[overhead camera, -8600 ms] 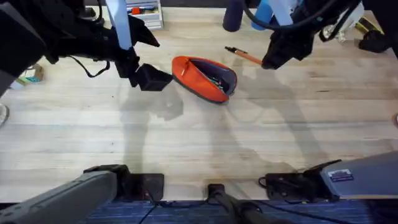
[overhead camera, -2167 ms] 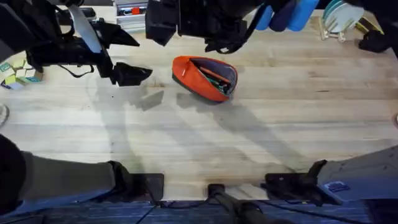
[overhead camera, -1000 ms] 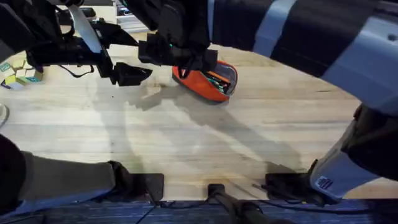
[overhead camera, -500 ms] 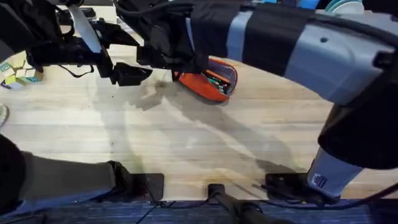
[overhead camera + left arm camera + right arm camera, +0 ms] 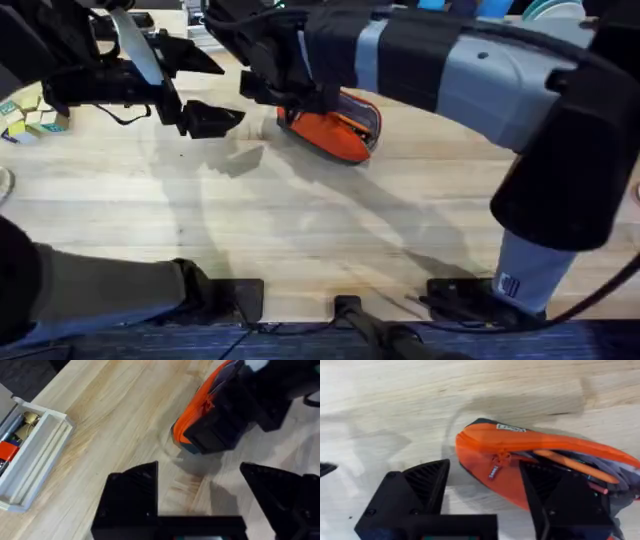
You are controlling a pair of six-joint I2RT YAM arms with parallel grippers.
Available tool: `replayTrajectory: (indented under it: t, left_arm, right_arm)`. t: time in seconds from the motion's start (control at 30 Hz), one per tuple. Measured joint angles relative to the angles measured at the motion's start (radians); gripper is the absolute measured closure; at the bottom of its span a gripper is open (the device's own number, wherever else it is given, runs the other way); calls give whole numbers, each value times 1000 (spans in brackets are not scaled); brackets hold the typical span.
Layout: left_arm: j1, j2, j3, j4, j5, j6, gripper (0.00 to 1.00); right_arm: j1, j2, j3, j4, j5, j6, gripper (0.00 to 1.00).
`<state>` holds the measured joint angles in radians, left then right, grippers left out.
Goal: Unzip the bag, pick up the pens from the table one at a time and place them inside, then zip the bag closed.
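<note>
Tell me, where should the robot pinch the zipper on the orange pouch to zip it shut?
Probably the little orange zipper pull, hanging at the closed end of the pencil pouch. It sticks out as a thin flat tab, so two fingers can close on its flat sides. The right gripper is open, straddling that tab from above. The left gripper is open nearby, free to steady the pouch's end.

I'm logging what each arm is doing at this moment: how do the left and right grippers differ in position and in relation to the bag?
The right gripper is at the end of the bag, its fingers straddling the zipper pull; the left gripper stands off beside it, over bare table. The right arm reaches across the middle; the left stays on its own side. Both are open, holding nothing.
</note>
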<state>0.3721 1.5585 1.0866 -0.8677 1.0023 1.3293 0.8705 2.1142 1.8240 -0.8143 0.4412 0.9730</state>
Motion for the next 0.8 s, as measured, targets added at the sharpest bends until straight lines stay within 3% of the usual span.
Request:
replayTrajectory:
  t: [0.17,0.43,0.67,0.8]
  left_arm:
    - [0,0,0,-4,0,0,7]
    - [0,0,0,-4,0,0,8]
    - [0,0,0,-5,0,0,8]
    - [0,0,0,-5,0,0,7]
  right_arm:
    - [-28,24,0,-6,0,11,405]
    - [-33,25,0,-8,0,15,713]
    - [-33,25,0,-9,0,19,940]
    - [-33,25,0,-8,0,19,968]
